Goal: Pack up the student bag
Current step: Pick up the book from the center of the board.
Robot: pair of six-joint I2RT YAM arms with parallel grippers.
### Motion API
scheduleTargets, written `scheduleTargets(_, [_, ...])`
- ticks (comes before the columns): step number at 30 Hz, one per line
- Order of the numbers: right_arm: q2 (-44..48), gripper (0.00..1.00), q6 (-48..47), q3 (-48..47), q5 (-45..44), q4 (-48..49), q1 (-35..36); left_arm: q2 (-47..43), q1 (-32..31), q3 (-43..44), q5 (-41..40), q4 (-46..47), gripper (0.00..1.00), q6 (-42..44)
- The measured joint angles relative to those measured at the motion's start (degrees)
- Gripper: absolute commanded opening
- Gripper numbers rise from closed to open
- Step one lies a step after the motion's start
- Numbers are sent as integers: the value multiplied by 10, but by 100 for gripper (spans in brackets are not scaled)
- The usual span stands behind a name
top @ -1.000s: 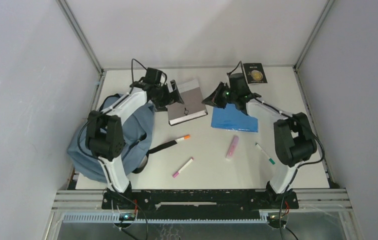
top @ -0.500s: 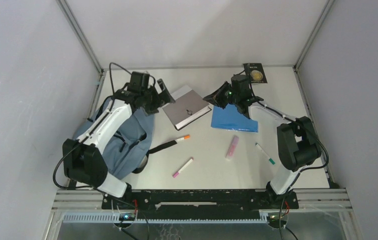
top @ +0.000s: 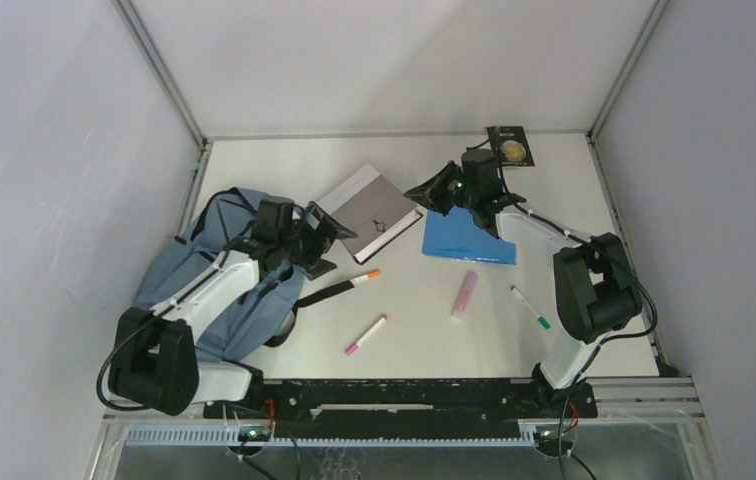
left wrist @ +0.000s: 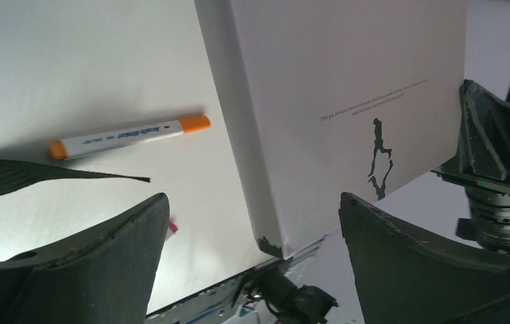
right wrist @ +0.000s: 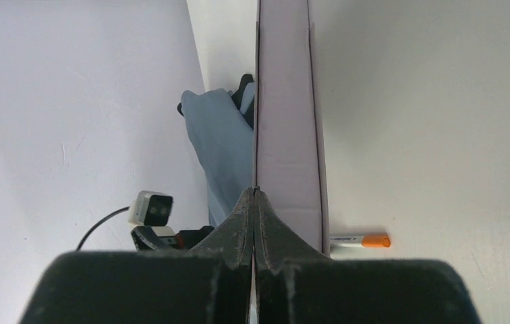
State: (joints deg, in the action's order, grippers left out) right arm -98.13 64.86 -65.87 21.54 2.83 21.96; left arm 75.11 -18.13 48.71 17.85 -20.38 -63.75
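Overhead, the left hand [top: 324,245] is spread wide above the white table [top: 254,170], gripping nothing, with the near corner of the grey-white hardback book [top: 369,210] between its fingers, while the right hand [top: 422,196] at the book's 3 o'clock corner has its fingers pressed to a thin seam on that edge. The soft blue-grey fabric student bag [top: 179,270] lies at the table's 9 o'clock side, under the left arm. Only the left wrist view shows the cover's fine line of print; the right wrist view alone shows the finger seam end-on.
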Motion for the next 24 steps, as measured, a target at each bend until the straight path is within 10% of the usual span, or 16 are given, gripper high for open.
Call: scheduleTargets(24, [0,0,63,28,29,59,-4,48,0,-123,78,338,100,-159])
